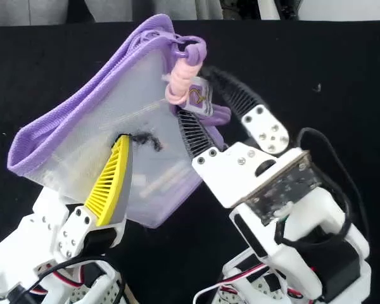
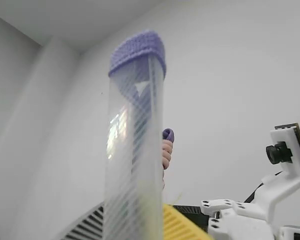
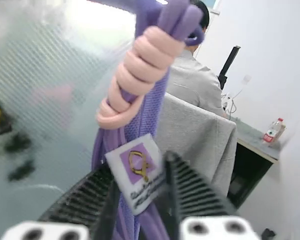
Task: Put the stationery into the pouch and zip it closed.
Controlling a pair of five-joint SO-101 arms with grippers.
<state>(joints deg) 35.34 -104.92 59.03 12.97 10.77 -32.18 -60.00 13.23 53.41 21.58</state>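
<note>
Within right claw (image 3: 140, 167) — seemingly pouch tag (image 3: 138, 181)

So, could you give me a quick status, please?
Left gripper shut on pouch. Right gripper closing on its corner. Pouch held up by the left. Nothing blocking.

black table cover (image 1: 63, 63) | white wall (image 2: 230, 75) | grey fabric (image 3: 200, 135) | 1 bottle (image 3: 274, 131) on desk (image 3: 251, 134)

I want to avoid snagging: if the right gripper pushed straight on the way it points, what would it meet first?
Probably the pink coiled cord, just beyond the tag and the edge of the pouch that the right gripper is closing on; depth is hard to judge.
</note>
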